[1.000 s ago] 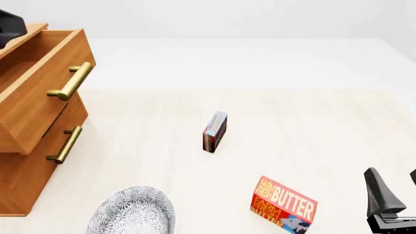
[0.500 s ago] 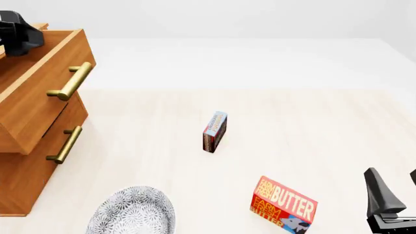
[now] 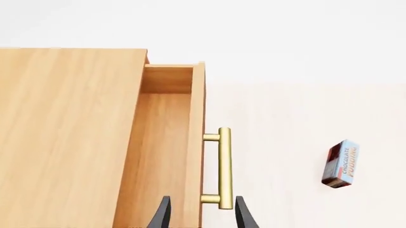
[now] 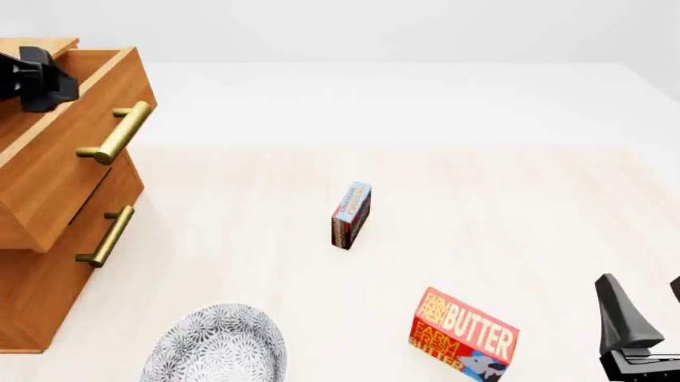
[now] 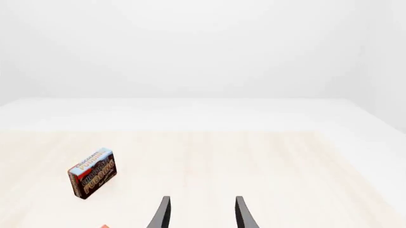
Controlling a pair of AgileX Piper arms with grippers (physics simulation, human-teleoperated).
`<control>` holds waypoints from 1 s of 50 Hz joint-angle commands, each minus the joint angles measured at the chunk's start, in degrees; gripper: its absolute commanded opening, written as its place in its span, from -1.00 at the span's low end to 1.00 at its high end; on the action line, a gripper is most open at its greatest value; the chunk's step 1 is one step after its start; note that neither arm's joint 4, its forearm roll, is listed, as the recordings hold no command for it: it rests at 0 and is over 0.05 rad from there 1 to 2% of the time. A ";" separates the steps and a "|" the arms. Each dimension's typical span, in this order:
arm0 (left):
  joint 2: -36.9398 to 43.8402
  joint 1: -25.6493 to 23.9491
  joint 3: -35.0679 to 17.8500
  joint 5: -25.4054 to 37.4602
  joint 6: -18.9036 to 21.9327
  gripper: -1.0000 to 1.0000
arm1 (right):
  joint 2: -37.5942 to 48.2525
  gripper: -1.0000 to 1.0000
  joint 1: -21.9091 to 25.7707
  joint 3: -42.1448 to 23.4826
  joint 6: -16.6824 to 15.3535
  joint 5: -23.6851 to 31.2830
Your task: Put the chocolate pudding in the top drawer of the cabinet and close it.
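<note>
The chocolate pudding (image 4: 351, 215) stands on its edge in the middle of the table, also seen in the left wrist view (image 3: 341, 163) and the right wrist view (image 5: 92, 173). The cabinet (image 4: 43, 278) stands at the left with its top drawer (image 4: 64, 151) pulled out and its inside (image 3: 161, 152) bare. My left gripper (image 4: 43, 83) hangs over the drawer's front, open and holding nothing (image 3: 203, 216). The brass handle (image 3: 224, 166) shows between its fingers. My right gripper (image 4: 646, 306) is open and holding nothing at the near right (image 5: 203, 213), well away from the pudding.
A red Farm Fresh Butter box (image 4: 464, 334) stands near the front, right of centre. A patterned grey plate (image 4: 218, 346) lies at the front left. The lower drawer (image 4: 75, 231) is shut behind its handle (image 4: 107, 236).
My left gripper has moved right and slightly down, from the frame's far left edge to above the open drawer. The right arm, pudding and drawer have not moved.
</note>
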 commanded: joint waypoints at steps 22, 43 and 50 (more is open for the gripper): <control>-1.44 -1.70 6.19 0.62 -2.05 1.00 | 0.00 1.00 0.00 0.00 0.00 0.00; -2.11 -1.04 9.30 -0.42 -2.82 1.00 | 0.00 1.00 0.01 0.00 0.00 0.00; -2.12 -0.97 10.44 -1.04 -2.95 1.00 | 0.00 1.00 0.00 0.00 0.01 0.00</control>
